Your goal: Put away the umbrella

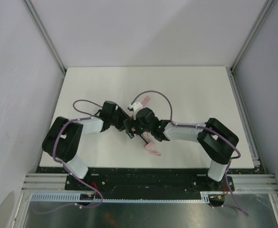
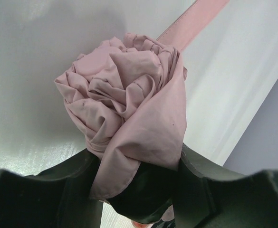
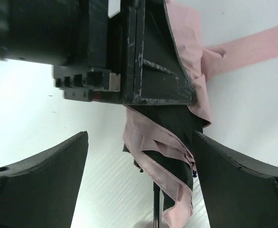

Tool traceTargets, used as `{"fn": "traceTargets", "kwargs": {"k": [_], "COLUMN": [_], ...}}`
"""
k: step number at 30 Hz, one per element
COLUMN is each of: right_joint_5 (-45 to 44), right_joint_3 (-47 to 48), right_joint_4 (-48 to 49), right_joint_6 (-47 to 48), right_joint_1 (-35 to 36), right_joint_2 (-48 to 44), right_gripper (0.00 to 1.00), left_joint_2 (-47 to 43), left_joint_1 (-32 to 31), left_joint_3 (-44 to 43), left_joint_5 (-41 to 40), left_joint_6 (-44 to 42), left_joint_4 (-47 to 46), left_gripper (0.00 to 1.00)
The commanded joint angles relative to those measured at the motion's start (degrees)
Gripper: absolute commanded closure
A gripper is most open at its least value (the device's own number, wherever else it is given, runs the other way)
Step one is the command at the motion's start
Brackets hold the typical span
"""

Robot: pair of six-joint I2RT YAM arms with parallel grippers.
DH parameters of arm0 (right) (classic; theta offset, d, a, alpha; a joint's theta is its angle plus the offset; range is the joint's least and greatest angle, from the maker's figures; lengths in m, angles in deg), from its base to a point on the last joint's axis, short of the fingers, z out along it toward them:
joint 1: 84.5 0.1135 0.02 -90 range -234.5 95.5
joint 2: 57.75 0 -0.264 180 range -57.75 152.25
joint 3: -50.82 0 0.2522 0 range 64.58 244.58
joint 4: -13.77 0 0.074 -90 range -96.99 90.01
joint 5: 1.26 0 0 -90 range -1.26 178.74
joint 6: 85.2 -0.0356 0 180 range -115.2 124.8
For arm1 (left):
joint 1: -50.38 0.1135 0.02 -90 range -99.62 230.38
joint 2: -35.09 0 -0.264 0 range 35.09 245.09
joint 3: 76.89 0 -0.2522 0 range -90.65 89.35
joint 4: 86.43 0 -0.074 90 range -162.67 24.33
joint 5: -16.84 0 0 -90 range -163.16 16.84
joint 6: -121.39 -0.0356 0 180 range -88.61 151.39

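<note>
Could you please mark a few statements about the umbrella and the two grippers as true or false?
1. The left gripper grips the bunched fabric of the umbrella. True.
2. The right gripper is shut on the umbrella. False: its fingers stand wide apart, on either side of the fabric.
3. The umbrella's fabric is blue. False: it is pale pink.
4. Both grippers meet over the middle of the white table. True.
</note>
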Motion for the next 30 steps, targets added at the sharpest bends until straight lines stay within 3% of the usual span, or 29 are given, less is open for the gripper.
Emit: {"fn": "traceTargets", "kwargs": {"k": [1,6,10,13,16,18,21,23,26,30], "right_joint_5": [-18.01,-20.79,-23.23,-26.68,-26.46,-25.15,-22.25,-19.22,-11.48,0.02], "right_joint_3": [3.33,4.09,5.86,6.9,7.01,6.53,5.24,4.57,3.27,1.71], "right_joint_4": [-2.93,0.58,1.7,0.9,-0.91,-1.33,-0.17,0.59,1.39,2.62], "right_joint_6": [8.1,12.75,15.15,16.32,14.83,14.09,13.88,12.45,8.66,3.28], "right_joint_1": [3.34,5.06,5.9,6.02,5.03,4.43,4.02,3.59,1.14,-3.32], "right_joint_2": [3.99,8.34,11.72,13.74,14.3,13.92,12.87,11.82,9.62,6.88], "right_gripper": [0.09,0.11,0.2,0.43,0.77,0.94,0.99,1.0,1.0,1.0], "left_joint_2": [1.27,1.27,1.0,0.24,-0.71,-1.35,-2.41,-2.35,-1.76,-2.29], "left_joint_1": [0.48,0.41,0.22,0.1,0.06,0.03,0.23,0.38,0.9,1.33], "left_joint_3": [3.34,3.18,2.31,1.68,0.88,0.29,-0.53,-1.03,-1.04,-0.61], "left_joint_5": [-5.63,-4.94,-4.89,-5.41,-5.78,-6.52,-7.45,-7.78,-7.61,-7.85], "left_joint_6": [0.22,1.66,1.99,1.66,0.12,-1.18,-3.21,-4.54,-5.51,-6.96], "left_joint_4": [8.69,9.81,11.68,13.01,13.35,13.5,13.54,13.55,13.59,13.54], "left_gripper": [1.0,1.0,1.0,1.0,0.99,0.86,0.58,0.46,0.34,0.28]}}
